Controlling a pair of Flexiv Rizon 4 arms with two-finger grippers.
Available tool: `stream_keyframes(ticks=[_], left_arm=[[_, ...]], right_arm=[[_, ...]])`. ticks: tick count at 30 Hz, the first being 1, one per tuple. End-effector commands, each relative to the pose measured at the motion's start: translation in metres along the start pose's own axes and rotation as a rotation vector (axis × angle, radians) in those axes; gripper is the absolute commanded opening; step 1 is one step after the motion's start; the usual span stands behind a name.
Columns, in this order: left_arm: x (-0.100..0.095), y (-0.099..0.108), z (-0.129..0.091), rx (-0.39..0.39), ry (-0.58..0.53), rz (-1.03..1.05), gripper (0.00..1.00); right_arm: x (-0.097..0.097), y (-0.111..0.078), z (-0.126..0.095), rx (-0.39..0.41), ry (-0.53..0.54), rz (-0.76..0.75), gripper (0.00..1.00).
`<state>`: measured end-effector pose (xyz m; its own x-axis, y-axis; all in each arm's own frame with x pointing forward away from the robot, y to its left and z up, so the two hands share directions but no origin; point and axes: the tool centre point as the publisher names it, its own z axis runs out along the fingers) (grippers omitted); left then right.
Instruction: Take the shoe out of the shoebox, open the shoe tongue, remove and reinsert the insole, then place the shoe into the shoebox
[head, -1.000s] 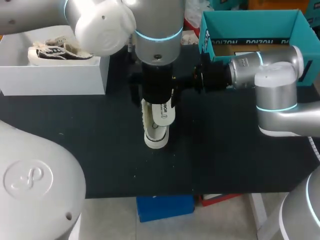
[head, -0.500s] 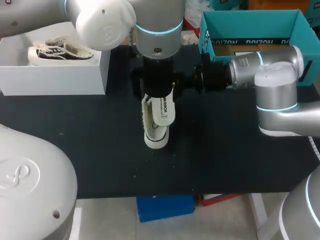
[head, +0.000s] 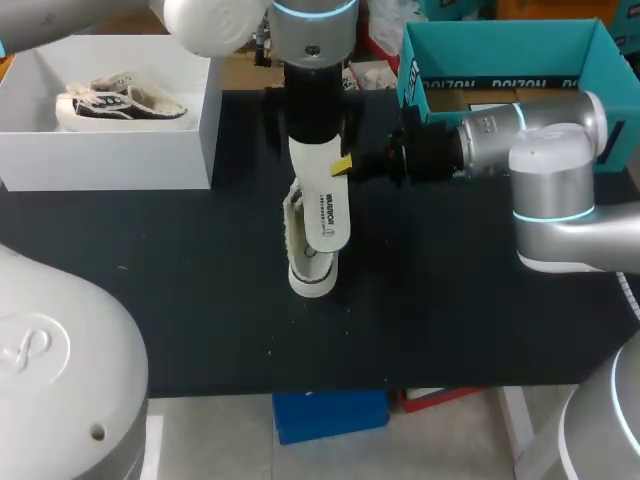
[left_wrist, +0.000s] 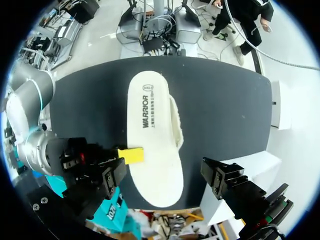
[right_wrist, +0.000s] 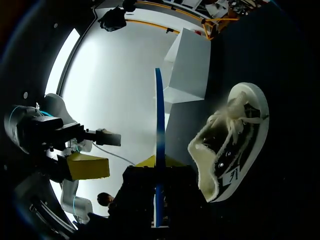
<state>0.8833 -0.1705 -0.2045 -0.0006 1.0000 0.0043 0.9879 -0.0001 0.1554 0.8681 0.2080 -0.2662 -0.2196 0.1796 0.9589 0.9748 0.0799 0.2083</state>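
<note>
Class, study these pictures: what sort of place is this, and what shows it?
Probably a robotics lab test bench: a left arm and a right arm stand over a black table with a shoe, a white box and a teal box.

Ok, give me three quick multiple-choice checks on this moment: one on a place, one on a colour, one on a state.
1. Where is the other shoe?
A) in the white shoebox
B) on the floor
C) on a shelf

2. What colour is the far-right box?
A) red
B) white
C) teal

3. What state is the insole in?
A) fully inside a shoe
B) out and held up
C) lying flat

Answers:
1 A: the head view shows it lying inside the white walls.
2 C: its walls are plainly teal.
3 B: it hangs above the loose shoe, pinched by the right end effector.
</note>
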Motion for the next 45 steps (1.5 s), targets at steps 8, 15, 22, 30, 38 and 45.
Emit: stream_keyframes(ticks=[8, 15, 22, 30, 38, 45], left_arm=[[-0.004, 0.049, 0.012, 0.026, -0.007, 0.013, 1.0], [-0.007, 0.082, 0.014, 0.022, -0.015, 0.01, 1.0], [-0.009, 0.11, 0.014, 0.009, -0.019, -0.002, 1.0], [-0.011, 0.118, 0.016, 0.024, -0.033, -0.02, 1.0], [-0.012, 0.094, 0.011, 0.022, -0.043, -0.012, 1.0], [-0.004, 0.06, 0.005, 0.026, -0.058, -0.017, 1.0]], right_arm=[[0.0, 0.0, 0.001, -0.002, -0.002, 0.0, 0.0], [0.0, 0.0, 0.001, -0.002, -0.002, 0.0, 0.0], [0.0, 0.0, 0.001, -0.002, -0.002, 0.0, 0.0], [0.0, 0.0, 0.001, -0.002, -0.002, 0.0, 0.0], [0.0, 0.0, 0.001, -0.002, -0.002, 0.0, 0.0], [0.0, 0.0, 0.001, -0.002, -0.002, 0.0, 0.0]])
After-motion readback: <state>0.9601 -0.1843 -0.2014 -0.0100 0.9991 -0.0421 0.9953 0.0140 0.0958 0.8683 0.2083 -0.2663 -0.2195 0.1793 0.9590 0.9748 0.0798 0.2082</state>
